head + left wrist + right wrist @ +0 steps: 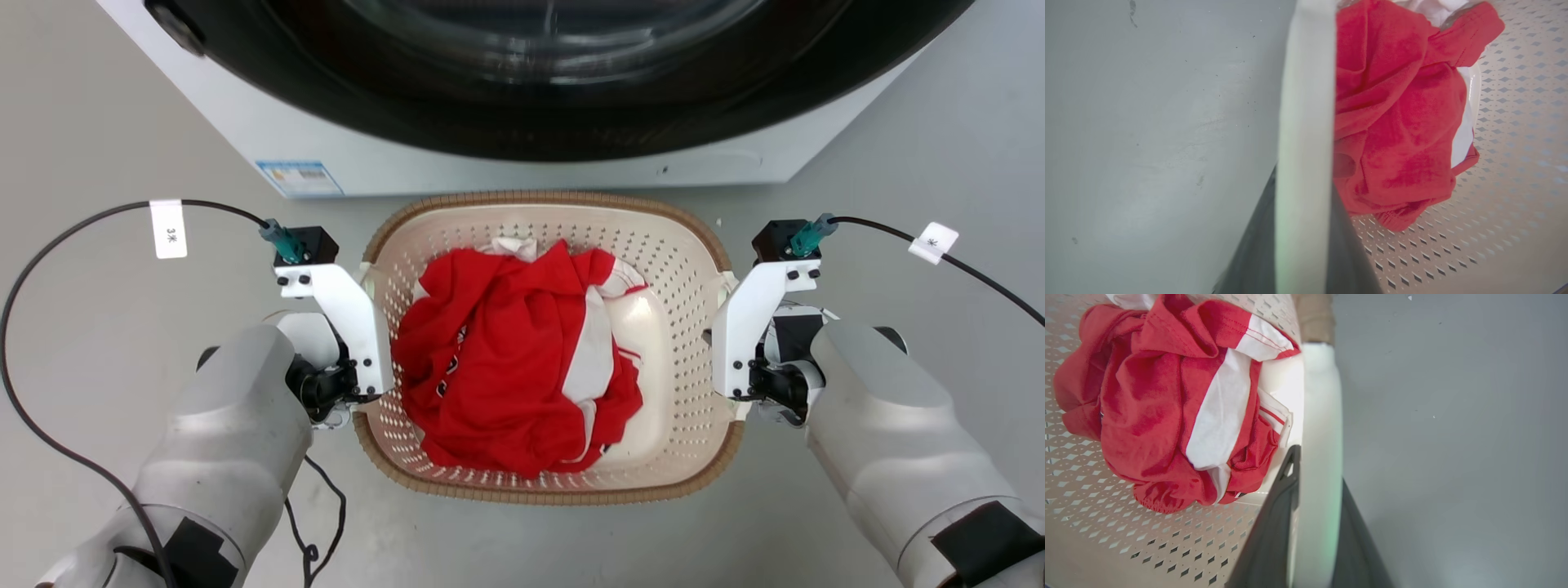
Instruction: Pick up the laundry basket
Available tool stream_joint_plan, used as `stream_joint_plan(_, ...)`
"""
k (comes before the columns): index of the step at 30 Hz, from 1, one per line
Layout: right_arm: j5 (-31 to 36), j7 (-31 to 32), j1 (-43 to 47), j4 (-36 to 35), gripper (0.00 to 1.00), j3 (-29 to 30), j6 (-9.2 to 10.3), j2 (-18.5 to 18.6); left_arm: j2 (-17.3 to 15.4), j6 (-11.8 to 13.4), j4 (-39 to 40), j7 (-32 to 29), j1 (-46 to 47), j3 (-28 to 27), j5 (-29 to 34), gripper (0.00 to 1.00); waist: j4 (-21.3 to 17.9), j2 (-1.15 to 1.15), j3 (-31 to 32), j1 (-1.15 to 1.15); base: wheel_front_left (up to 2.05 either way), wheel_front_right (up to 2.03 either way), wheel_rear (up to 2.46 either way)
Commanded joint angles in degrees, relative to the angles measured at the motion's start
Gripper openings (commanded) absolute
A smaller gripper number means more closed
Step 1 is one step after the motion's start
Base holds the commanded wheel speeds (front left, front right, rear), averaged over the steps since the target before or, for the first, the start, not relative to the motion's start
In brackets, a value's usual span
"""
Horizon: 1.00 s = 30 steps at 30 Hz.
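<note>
Blurrily, left claw [1305, 179], right claw [1318, 467] each clamp laundry basket [555, 492]; washer [490, 167] cropped.

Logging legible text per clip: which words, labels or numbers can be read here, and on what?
"3米": white paper tag on the left black cable.
"米", faint: white paper tag on the right black cable.
Blue-edged sticker on the white washing machine: too small to read.
Dark print on the red-and-white garment: unreadable.

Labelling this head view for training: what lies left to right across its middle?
Left tag → left pincer → basket holding red garment → right pincer → right tag.
</note>
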<state>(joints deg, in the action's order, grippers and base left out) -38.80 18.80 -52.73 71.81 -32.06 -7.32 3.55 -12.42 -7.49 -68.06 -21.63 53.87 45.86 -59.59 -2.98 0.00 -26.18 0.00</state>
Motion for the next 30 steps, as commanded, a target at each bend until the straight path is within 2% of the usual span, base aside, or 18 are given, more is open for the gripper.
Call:
stream_joint_plan(1, -1.05, 1.90, 0.71, -0.49, 0.00, -0.48, -0.30, 0.01, 0.35, 0.01, -0.04, -1.18, -0.54, 0.21, -0.90, 0.00, -0.06, 0.00, 3.72, 0.00, 0.00, 0.00, 0.00)
stream_joint_plan(12, -4.84, 9.32, 1.65, -0.25, 0.00, -1.46, -0.30, 0.44, 0.91, 0.01, -1.40, -7.47, -2.99, 1.00, -3.95, 0.00, -0.50, 0.00, 11.41, 0.00, 0.00, 0.00, 0.00)
stream_joint_plan(30, -8.32, 17.59, 7.62, 1.43, 0.00, -2.07, -0.31, -0.03, 2.74, -0.07, -2.49, -10.66, -8.90, 2.25, -7.01, 0.00, -0.34, 0.00, 22.50, 0.00, 0.00, 0.00, 0.00)
